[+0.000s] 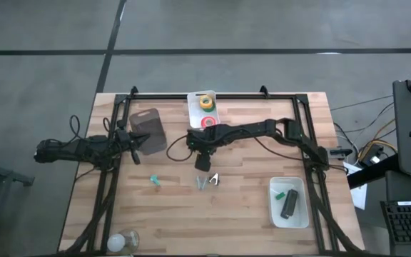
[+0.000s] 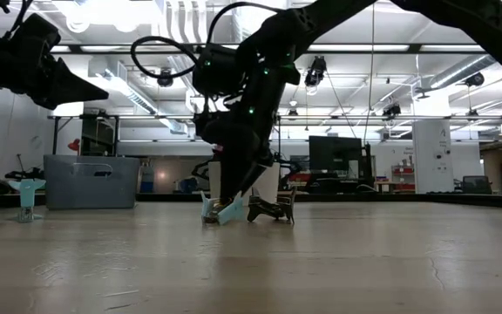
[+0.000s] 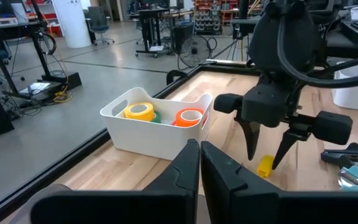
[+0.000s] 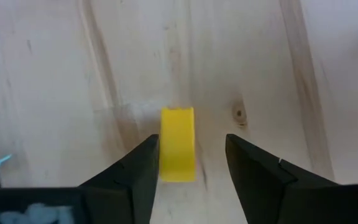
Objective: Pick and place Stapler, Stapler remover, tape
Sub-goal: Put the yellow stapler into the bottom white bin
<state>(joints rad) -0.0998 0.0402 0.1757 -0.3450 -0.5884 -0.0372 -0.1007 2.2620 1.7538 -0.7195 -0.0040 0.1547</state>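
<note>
Right tool hangs point-down over mid-desk, fingers apart and straddling a small yellow block; block lies flat on the wood, one finger close beside it, the other standing off. Spread looks set for a pinch; nothing gripped yet. What the block is, cannot tell.

Left tool closed on nothing, parked above the desk's left side, aimed toward the right arm.

Tape: yellow roll over green, and a red roll, sit in the white bin at the far edge, just behind the right arm. Stapler lies in the white tray at near right beside a small green piece.

Loose on the desk: teal bit, small metal pieces just near of the right tool — close enough to get nudged on a low sweep. Grey-brown bin by the left arm.
</note>
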